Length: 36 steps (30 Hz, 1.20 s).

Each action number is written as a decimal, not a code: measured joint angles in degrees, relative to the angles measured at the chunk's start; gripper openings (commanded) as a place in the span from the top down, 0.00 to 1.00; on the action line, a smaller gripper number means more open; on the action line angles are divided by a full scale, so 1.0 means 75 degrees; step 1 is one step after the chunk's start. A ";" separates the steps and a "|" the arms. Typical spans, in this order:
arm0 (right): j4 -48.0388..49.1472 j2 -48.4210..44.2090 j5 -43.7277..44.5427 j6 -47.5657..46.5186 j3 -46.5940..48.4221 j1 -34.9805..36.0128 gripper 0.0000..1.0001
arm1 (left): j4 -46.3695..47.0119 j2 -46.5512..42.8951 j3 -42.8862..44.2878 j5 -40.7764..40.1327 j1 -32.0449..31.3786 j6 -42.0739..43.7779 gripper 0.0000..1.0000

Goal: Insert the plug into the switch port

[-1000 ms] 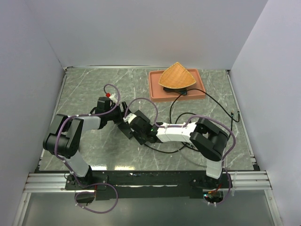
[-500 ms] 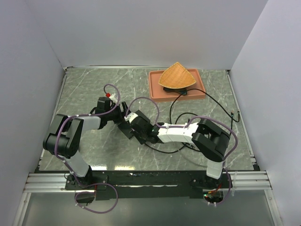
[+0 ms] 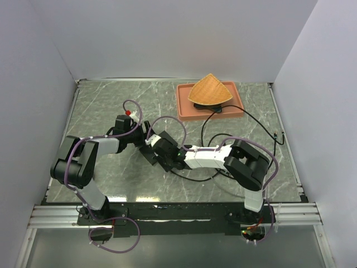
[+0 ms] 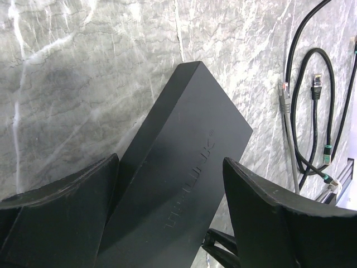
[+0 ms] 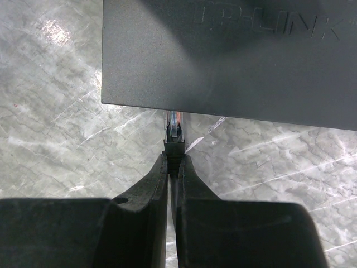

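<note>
Two robot arms meet over a flat matte-black box [image 3: 149, 157] that lies on a grey marbled table [image 3: 100, 106], a little toward 8 o'clock from the table's middle in the overhead view. The left arm [image 3: 103, 146] reaches in from 9 o'clock and the right arm [image 3: 206, 157] from 3 o'clock.

Seen from the left wrist camera, the left gripper [image 4: 170, 162] straddles the box across its width. Its jaws stand wide, with one finger [image 4: 61, 218] against the long side at 8 o'clock and the other over the opposite edge at 4 o'clock, so the box looks clamped between them. Embossed lettering runs along the box's top face. At 3 o'clock on the table lie a grey cable [image 4: 290, 139] and a black cable [image 4: 333, 89], each ending in a connector.

Seen from the right wrist camera, the right gripper [image 5: 173, 167] is pinched almost closed on the plug [image 5: 174, 129], a clear connector with orange wiring inside. The plug points to 12 o'clock and its tip meets the box's long edge. The switch port sits on that edge but is hidden beneath the rim of the top face, so whether the plug has entered it cannot be told.

In the overhead view, at 1 o'clock near the far edge, a terracotta tray [image 3: 181, 109] holds a tan wedge-shaped woven piece [image 3: 209, 90]. A looping cable [image 3: 203, 127] trails from the tray toward 4 o'clock.
</note>
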 measured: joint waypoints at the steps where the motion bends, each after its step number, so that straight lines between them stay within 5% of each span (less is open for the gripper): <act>1: -0.0047 0.0023 0.0015 -0.0015 0.0044 0.0000 1.00 | -0.0017 -0.0009 0.0000 -0.0006 0.0000 0.0020 0.18; 36: -0.0239 0.0044 0.0128 -0.0017 0.0219 -0.0064 1.00 | -0.0192 -0.0079 0.0000 -0.0017 0.0000 0.0332 0.19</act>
